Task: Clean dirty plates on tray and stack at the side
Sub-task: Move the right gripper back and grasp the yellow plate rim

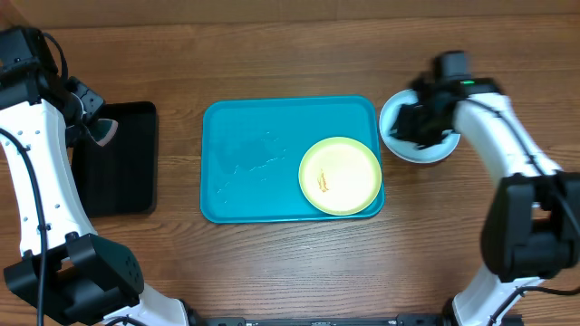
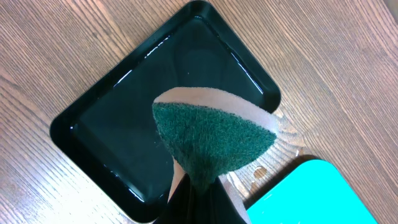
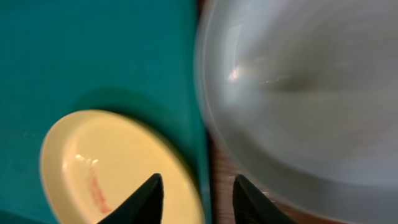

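Note:
The yellow-green plate (image 1: 340,175) lies on the right part of the turquoise tray (image 1: 245,154) and has an orange smear in its middle. A light blue plate (image 1: 396,138) sits on the table just right of the tray. My right gripper (image 1: 419,122) hovers over it, open and empty. In the right wrist view the open fingers (image 3: 198,193) straddle the tray's edge, between the yellow-green plate (image 3: 93,168) and the blurred light blue plate (image 3: 298,93). My left gripper (image 1: 100,131) is shut on a green-and-tan sponge (image 2: 214,137). The light blue plate is visible.
A black rectangular tray (image 1: 118,172) lies at the far left, under the sponge; its inside looks wet in the left wrist view (image 2: 124,124). Water streaks mark the turquoise tray's left half, whose corner also shows in the left wrist view (image 2: 305,193). Droplets lie on the wood between the trays.

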